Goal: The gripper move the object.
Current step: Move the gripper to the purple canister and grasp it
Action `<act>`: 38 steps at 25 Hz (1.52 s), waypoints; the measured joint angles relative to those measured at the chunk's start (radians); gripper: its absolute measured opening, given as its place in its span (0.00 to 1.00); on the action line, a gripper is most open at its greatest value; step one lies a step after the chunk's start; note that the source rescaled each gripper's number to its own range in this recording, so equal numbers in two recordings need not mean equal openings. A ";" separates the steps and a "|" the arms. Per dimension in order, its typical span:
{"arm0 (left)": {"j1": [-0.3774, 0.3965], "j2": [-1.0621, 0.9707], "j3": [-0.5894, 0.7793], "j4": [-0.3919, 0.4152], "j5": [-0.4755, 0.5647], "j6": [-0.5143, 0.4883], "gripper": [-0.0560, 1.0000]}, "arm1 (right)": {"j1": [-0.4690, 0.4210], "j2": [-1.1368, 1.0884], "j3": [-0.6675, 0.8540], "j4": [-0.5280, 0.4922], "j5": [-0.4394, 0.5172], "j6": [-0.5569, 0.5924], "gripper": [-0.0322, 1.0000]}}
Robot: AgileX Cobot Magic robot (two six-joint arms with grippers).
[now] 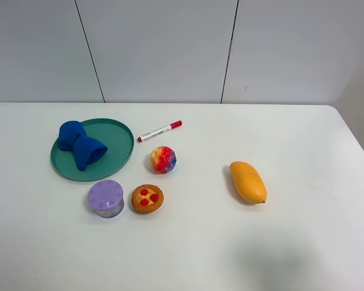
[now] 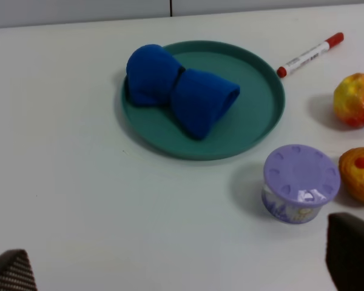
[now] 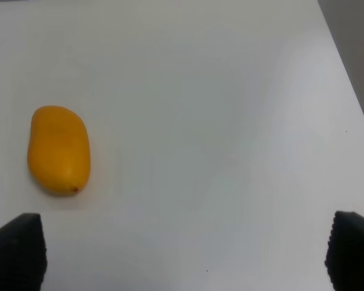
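Left hand [image 2: 182,267] hovers spread wide, well away from the purple jar [image 2: 300,182].

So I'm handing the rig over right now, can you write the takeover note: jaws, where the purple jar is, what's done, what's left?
Left gripper: jaws wide open, empty; the purple jar is in its view but not between them.
Right gripper: jaws wide open, empty, with the mango in its view.
The jar stands upright on the table, next to the green plate, with the tart beside it, not touching.
Done: nothing, the jar is not yet grasped.
Left: grasp the jar, probably with the left gripper, and move it.
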 joint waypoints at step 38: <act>0.000 0.414 -0.225 -0.021 0.001 0.032 1.00 | 0.000 0.000 0.000 0.000 0.000 0.000 1.00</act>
